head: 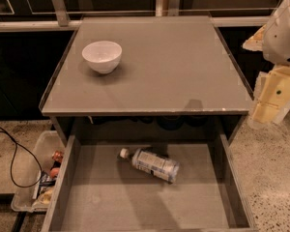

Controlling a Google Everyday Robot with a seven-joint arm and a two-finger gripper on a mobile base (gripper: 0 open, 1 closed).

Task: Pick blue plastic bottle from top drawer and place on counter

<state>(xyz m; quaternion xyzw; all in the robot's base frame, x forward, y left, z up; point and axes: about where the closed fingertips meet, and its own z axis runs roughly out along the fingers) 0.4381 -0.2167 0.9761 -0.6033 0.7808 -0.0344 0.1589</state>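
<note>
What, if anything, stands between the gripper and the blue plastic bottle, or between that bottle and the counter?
Nothing visible does. The gripper hangs to the right of the counter. The blue plastic bottle lies uncovered in the open top drawer. The white bowl sits at the counter's back left, away from the front edge.

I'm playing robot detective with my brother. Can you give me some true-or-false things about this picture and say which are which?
1. The blue plastic bottle lies on its side in the top drawer. True.
2. The white bowl sits in the drawer. False: it stands on the counter.
3. The tool is holding the bottle. False: it hangs beside the counter's right edge, well apart from the bottle.
4. The drawer is pulled open. True.
</note>
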